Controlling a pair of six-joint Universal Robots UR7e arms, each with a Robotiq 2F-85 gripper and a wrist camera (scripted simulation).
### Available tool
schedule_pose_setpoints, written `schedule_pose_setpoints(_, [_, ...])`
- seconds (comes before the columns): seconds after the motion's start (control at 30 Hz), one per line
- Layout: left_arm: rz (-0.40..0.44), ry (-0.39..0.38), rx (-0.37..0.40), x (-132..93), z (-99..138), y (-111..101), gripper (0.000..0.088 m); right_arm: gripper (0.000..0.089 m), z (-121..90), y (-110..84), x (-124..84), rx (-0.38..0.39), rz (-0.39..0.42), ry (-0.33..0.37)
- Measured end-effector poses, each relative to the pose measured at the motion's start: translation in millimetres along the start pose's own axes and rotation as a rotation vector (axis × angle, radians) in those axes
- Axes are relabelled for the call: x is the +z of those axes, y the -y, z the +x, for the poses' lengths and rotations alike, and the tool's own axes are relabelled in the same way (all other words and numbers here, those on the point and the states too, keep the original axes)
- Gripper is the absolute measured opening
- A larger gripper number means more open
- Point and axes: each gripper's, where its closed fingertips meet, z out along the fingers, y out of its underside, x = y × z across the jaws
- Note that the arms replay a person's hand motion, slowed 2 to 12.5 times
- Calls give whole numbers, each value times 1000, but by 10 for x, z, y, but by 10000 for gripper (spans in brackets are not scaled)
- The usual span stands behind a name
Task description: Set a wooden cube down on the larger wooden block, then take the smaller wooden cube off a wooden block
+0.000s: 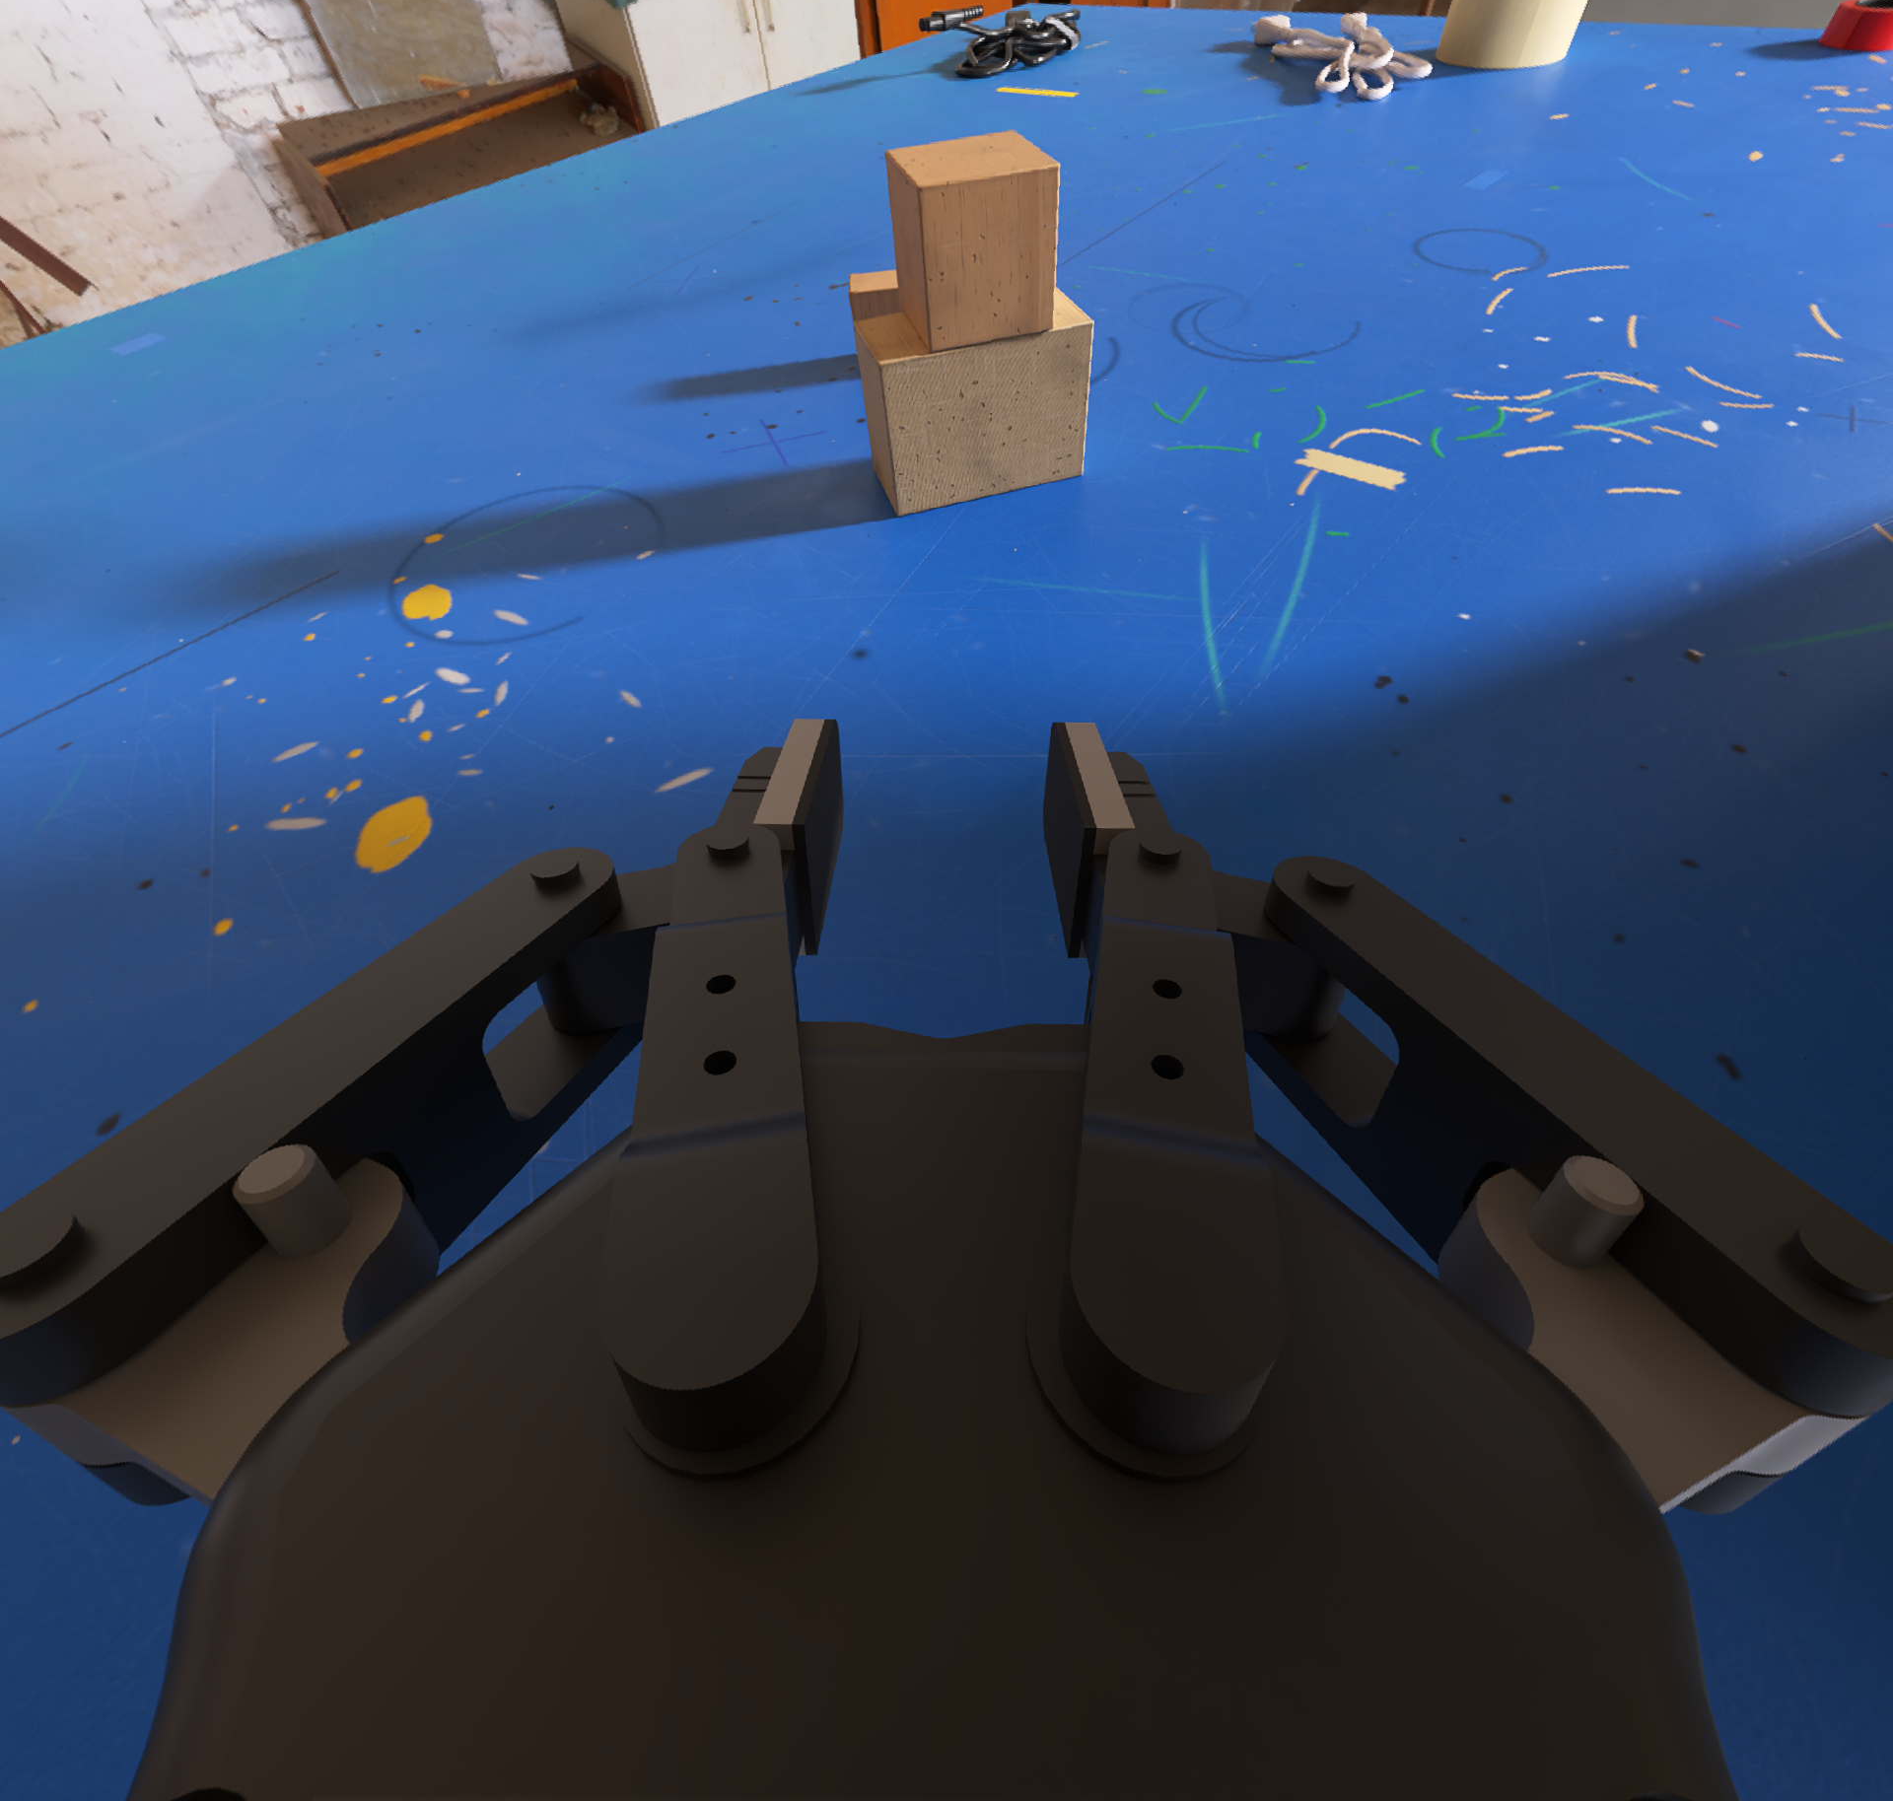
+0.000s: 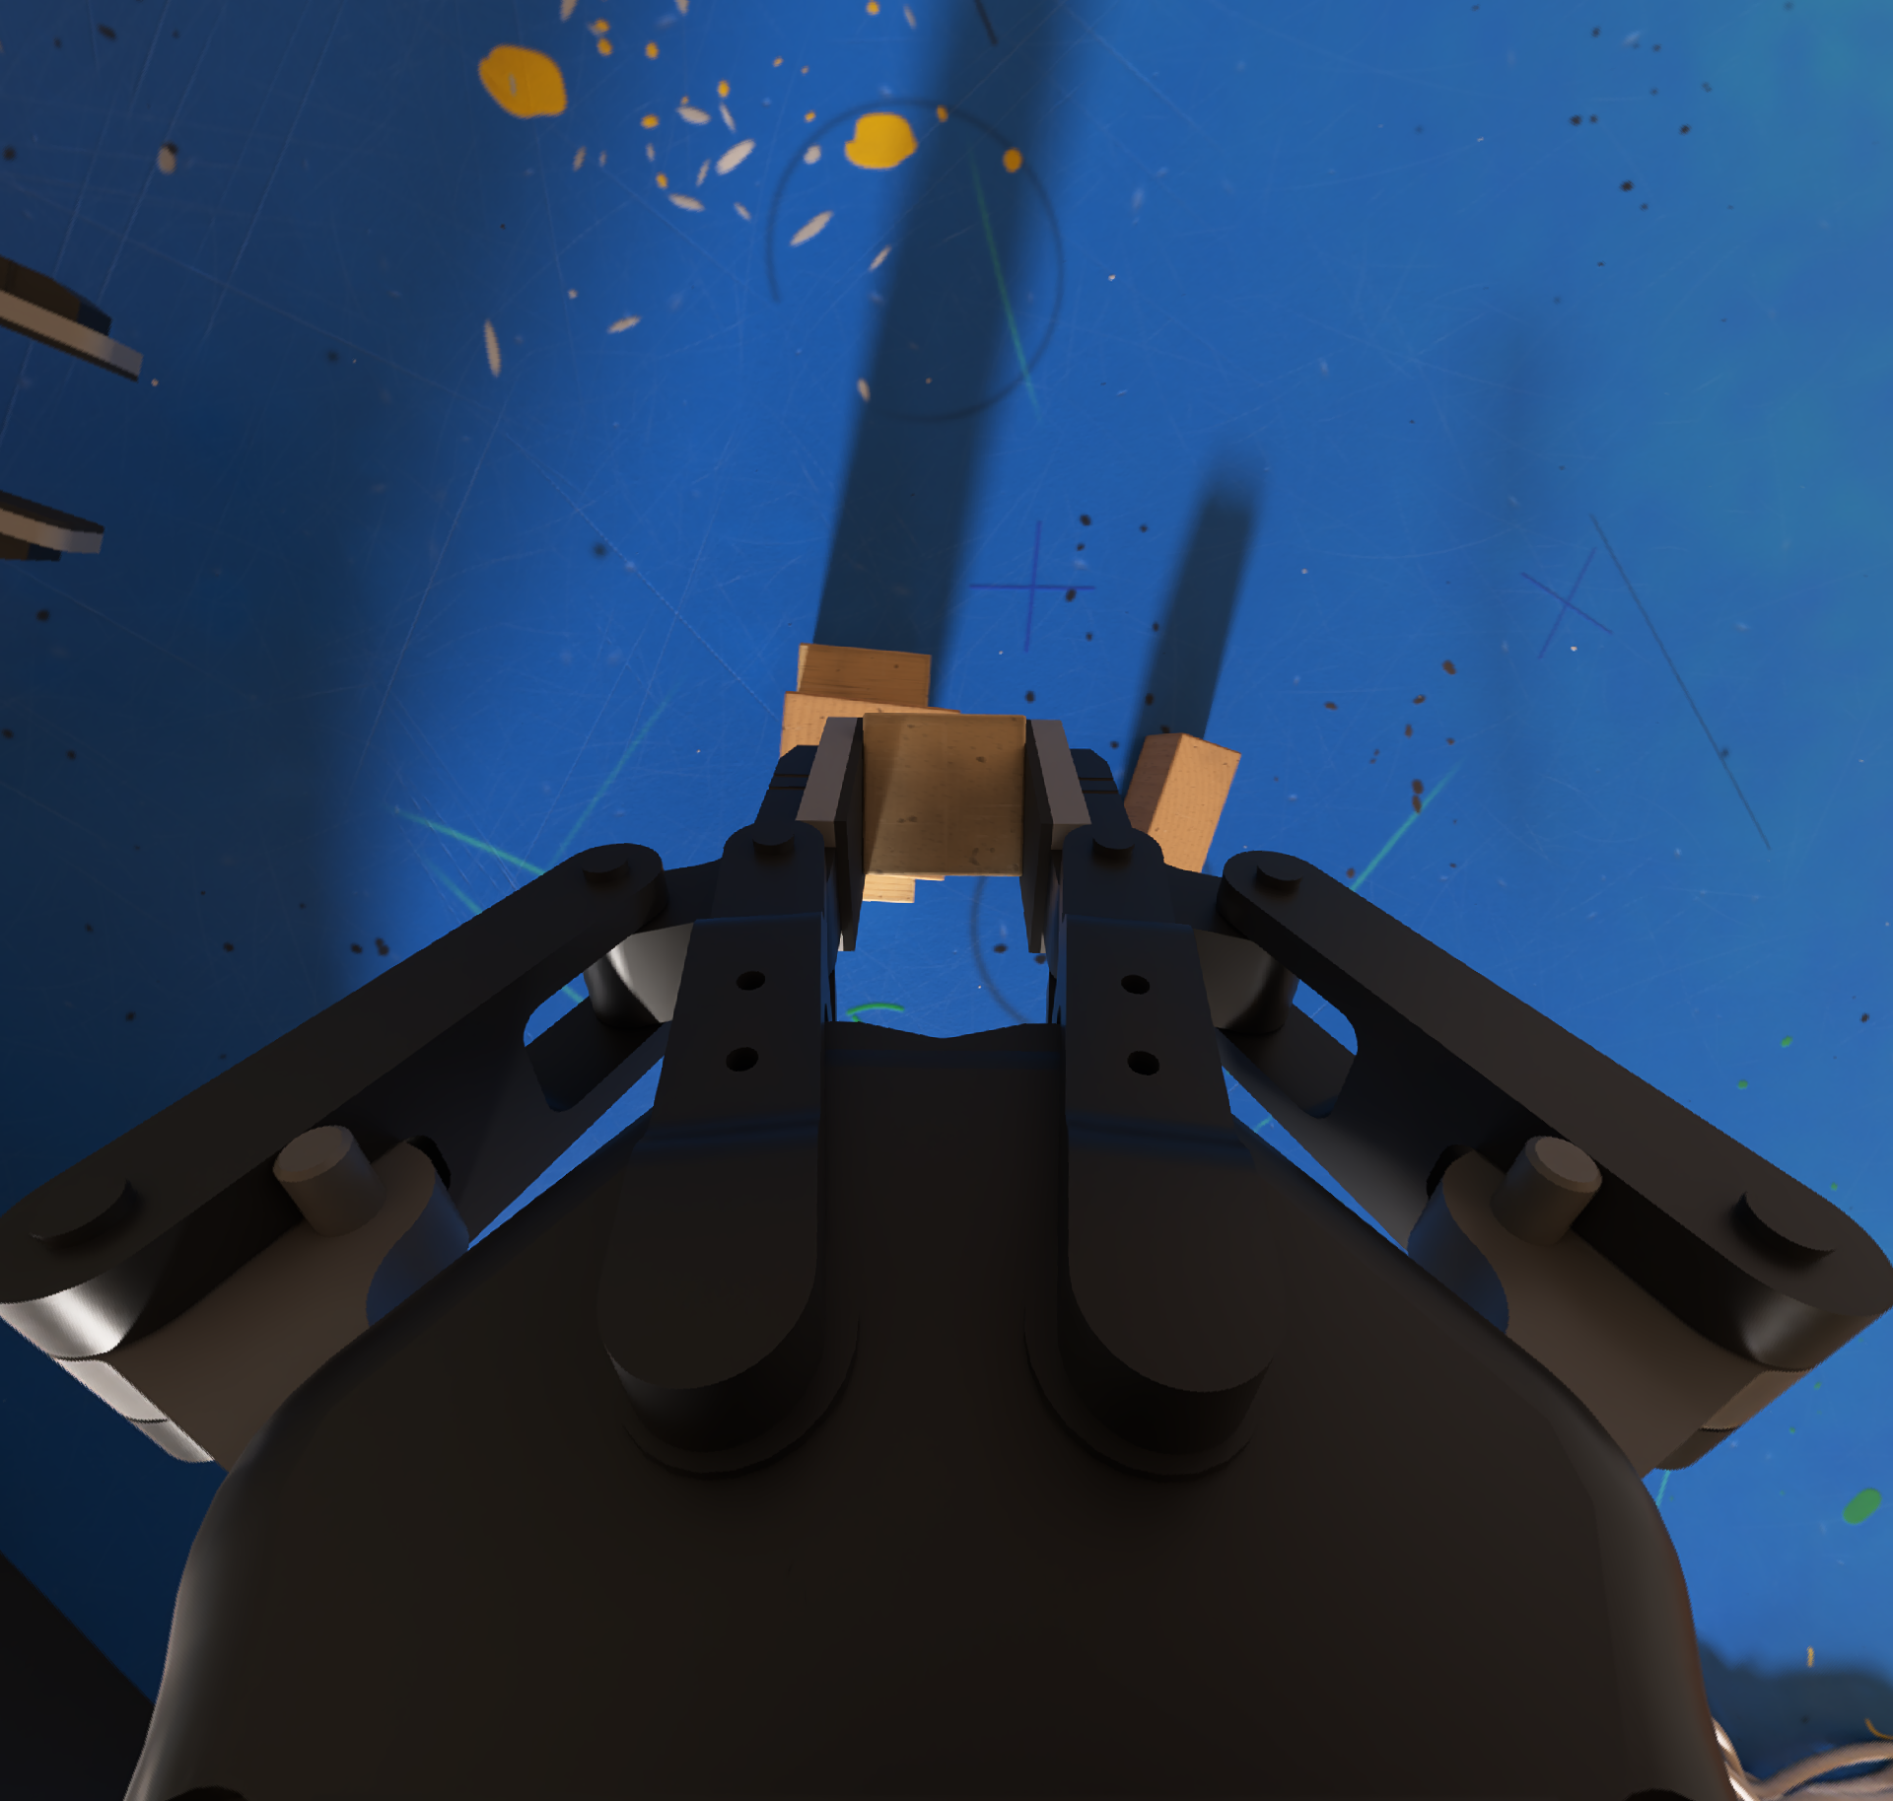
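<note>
In the left wrist view a brown wooden cube (image 1: 973, 236) stands on a larger pale wooden block (image 1: 978, 415) in the middle of the blue table (image 1: 1434, 625). A corner of another wooden block (image 1: 873, 295) shows behind them at the left. My left gripper (image 1: 944, 738) is open and empty, well short of the stack. My right gripper (image 2: 942, 728) points down at the table and is shut on a pale wooden cube (image 2: 942, 794). Under it, partly hidden, lie other wooden blocks, one at the upper left (image 2: 863, 692) and one at the right (image 2: 1183, 799). The left gripper's fingers (image 2: 72, 344) show at the left edge.
Along the table's far edge lie a black cable (image 1: 1014, 36), a white rope (image 1: 1342, 57), a roll of tape (image 1: 1516, 16) and a red object (image 1: 1859, 21). Paint spots and scratches mark the table top. A brick wall and a white cabinet (image 1: 738, 11) stand beyond.
</note>
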Motion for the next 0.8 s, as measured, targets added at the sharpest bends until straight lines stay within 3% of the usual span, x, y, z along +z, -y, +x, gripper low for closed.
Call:
schedule_pose_setpoints(0.33, [3, -1, 7, -11, 9, 11, 361, 254, -137, 16, 118, -13, -17, 19])
schedule_pose_setpoints(0.8, [2, -2, 11, -23, 13, 13, 361, 254, -136, -75, 205, -3, -51, 30])
